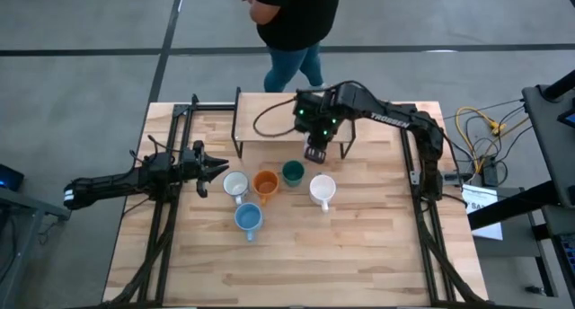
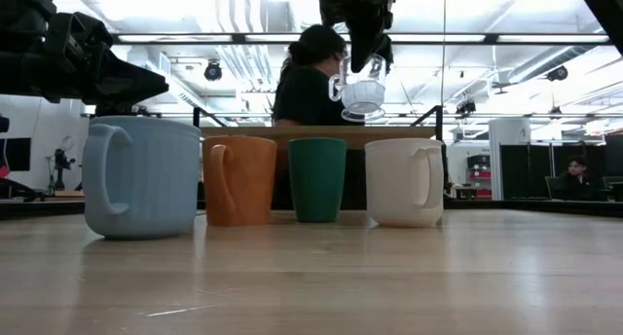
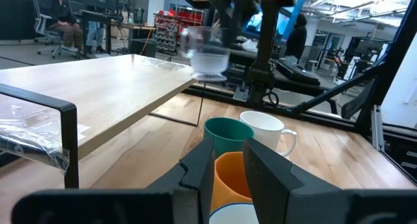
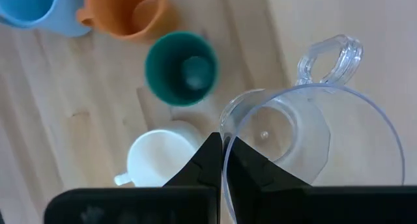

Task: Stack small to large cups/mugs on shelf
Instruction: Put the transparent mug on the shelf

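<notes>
Right claw [image 4: 223, 160] pinches clear glass [image 4: 306, 142] rim; glass seemingly empty.

The clear glass [image 3: 207, 51] is blurred, and the person [image 1: 292, 22] is cut off by the edge.

Two white mugs [image 1: 235, 185] [image 1: 322, 189], one orange mug [image 1: 266, 183], one blue mug [image 1: 248, 219], one green cup [image 1: 293, 172], one clear glass mug [image 2: 362, 93], one shelf [image 1: 269, 120], one person [image 1: 292, 22]
</notes>
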`<act>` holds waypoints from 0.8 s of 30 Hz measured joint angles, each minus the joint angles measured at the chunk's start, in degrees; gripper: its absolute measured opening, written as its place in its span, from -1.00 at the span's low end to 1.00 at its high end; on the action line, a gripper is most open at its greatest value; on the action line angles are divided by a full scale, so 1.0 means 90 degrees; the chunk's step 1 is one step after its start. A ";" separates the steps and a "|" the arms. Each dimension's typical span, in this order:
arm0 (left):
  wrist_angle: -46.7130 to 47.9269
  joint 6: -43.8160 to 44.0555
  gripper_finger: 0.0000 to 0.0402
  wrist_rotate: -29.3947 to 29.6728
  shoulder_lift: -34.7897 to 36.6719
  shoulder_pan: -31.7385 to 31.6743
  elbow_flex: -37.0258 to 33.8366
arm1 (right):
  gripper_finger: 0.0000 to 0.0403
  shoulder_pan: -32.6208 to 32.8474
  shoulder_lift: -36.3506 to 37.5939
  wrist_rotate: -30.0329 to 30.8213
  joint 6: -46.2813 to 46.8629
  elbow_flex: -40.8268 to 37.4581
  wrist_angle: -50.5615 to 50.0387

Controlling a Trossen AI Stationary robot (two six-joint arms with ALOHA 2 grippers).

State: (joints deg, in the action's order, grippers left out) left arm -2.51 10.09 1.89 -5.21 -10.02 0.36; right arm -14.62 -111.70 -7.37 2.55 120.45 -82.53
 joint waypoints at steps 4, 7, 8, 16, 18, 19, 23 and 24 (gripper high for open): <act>0.0000 0.0001 -0.66 0.0000 0.0000 0.0001 0.0000 | -0.96 -0.0263 0.0000 0.0004 -0.0005 0.0061 -0.0001; 0.0001 0.0002 -0.66 0.0002 0.0000 0.0000 0.0000 | -0.96 -0.0456 0.0000 0.0002 -0.0035 0.0093 -0.0005; -0.0002 0.0000 -0.66 0.0000 0.0000 0.0000 -0.0002 | -0.96 -0.0527 0.0000 0.0003 -0.0075 0.0099 -0.0006; 0.0001 0.0000 -0.66 0.0000 0.0000 0.0001 0.0000 | -0.96 -0.1110 0.0000 0.0168 -0.0261 0.0103 -0.0091; 0.0001 0.0000 -0.66 0.0002 0.0000 0.0000 0.0000 | -0.96 -0.1224 0.0000 0.0175 -0.0299 0.0103 -0.0181; 0.0000 0.0001 -0.66 0.0002 0.0000 0.0000 0.0000 | -0.96 -0.1278 0.0000 0.0175 -0.0331 0.0103 -0.0194; 0.0000 0.0000 -0.66 0.0001 0.0000 0.0001 0.0000 | -0.96 -0.1459 0.0000 0.0190 -0.0483 0.0103 -0.0189; 0.0001 0.0000 -0.66 0.0002 0.0000 0.0002 0.0000 | -0.96 -0.1501 0.0000 0.0225 -0.0506 0.0103 -0.0190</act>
State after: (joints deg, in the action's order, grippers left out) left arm -2.50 10.09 1.91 -5.21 -10.00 0.36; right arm -28.13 -111.70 -5.35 -2.01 121.38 -84.24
